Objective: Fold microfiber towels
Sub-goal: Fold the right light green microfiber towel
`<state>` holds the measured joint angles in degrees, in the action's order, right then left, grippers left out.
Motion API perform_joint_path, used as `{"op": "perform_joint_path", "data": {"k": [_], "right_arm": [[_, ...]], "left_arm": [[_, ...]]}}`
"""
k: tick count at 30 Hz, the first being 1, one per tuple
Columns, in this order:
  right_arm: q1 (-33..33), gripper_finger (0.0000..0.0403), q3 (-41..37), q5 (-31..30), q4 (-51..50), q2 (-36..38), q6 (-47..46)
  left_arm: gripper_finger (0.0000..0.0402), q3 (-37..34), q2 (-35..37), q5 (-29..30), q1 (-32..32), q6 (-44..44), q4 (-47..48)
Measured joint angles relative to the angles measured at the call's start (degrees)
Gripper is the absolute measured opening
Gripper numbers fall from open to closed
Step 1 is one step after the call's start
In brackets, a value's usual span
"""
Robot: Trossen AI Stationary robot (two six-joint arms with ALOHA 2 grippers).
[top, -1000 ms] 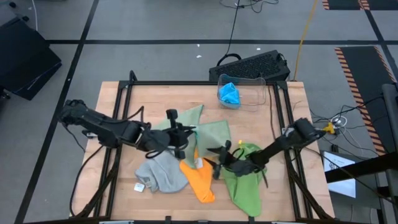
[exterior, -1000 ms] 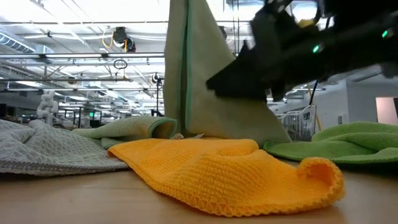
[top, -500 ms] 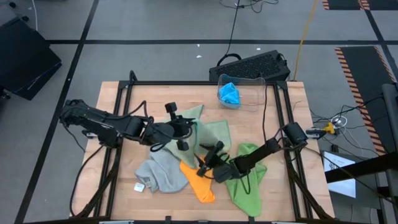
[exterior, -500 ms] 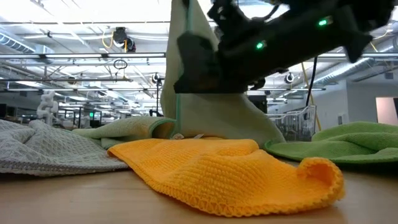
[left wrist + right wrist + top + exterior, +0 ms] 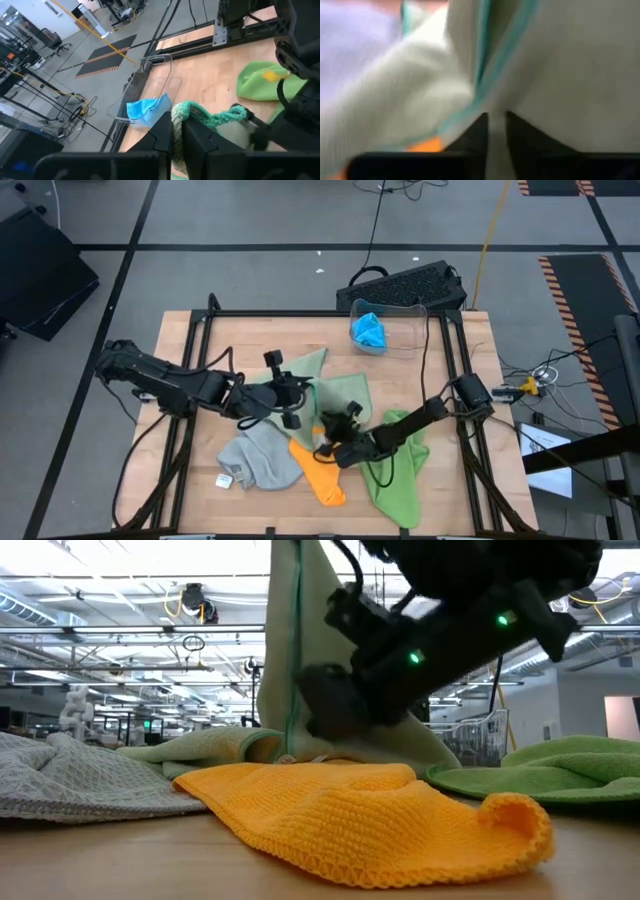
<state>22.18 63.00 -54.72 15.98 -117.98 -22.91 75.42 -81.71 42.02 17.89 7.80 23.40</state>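
Observation:
A sage green microfiber towel (image 5: 343, 392) with a teal hem hangs from my left gripper (image 5: 297, 393), which is shut on it above the table's middle. Its lower part (image 5: 225, 745) lies on the table. My right gripper (image 5: 325, 444) reaches in from the right and is shut on the hanging cloth low down. On the table lie an orange towel (image 5: 370, 812), a grey one (image 5: 258, 457) and a lime green one (image 5: 397, 473). A bright blue one (image 5: 369, 331) sits in a clear bin. My left gripper pinches the sage towel's bunched teal-hemmed edge (image 5: 212, 116) between its two fingers, coming from the table's left and slanting a little down. The towel hangs below it, its lower part on the table. My right gripper has the hanging sage cloth (image 5: 496, 118) between its two fingers, beside the teal hem (image 5: 481, 98). It comes from the table's right, nearly level. One layer or several, I cannot tell.
The clear bin (image 5: 392, 328) stands at the far edge, with a black box (image 5: 405, 286) on the floor beyond it. A small white tag (image 5: 224, 480) lies by the grey towel near the front edge. Bare wood (image 5: 240, 345) shows at the far left.
My right gripper has turned and sunk a little to the lower part of the hanging sage towel, where cloth now sits between its fingers. The sage towel still hangs from my left gripper.

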Motion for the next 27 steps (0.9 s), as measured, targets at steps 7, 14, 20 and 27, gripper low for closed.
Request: {"op": "perform_joint_path", "data": {"k": [7,14,20,27], "right_arm": [[-0.2,0.0005,0.0,14.1,-9.9,4.2,0.0],[0.1,0.0039,0.0,20.1,-10.7,4.5,2.5],[0.4,0.0142,0.0,12.5,-12.5,4.5,2.8],[1.1,0.0201,-0.1,9.2,-16.5,4.5,8.1]], "left_arm": [[0.0030,0.0,0.4,1.1,3.0,-4.6,6.0],[0.0030,0.0,0.4,8.1,3.7,-11.7,16.2],[0.0030,0.0,0.4,16.6,3.0,-14.4,20.5],[0.0030,0.0,0.7,19.4,0.5,-16.5,24.4]]}}
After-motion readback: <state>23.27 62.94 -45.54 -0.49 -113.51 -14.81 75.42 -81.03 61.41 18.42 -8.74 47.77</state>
